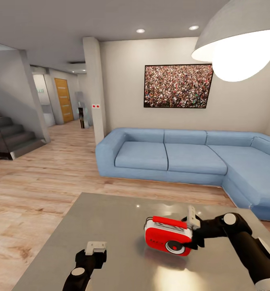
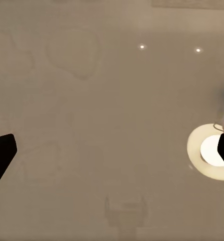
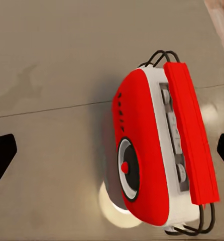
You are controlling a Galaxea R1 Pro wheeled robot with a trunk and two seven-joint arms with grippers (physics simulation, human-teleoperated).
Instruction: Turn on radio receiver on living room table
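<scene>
No readable text, labels or numbers anywhere.

radio receiver [image 1: 168,235] on the table [image 1: 110,226], right hand [image 1: 194,226] just beside it, sofa [image 1: 183,161] behind

two black robot arms reach forward. the left gripper [image 1: 95,249] sits at seven o'clock, pointing down, fingers spread wide. the right arm enters from four o'clock, elbow bent, its right gripper [image 1: 193,226] open, jaws apart.
</scene>
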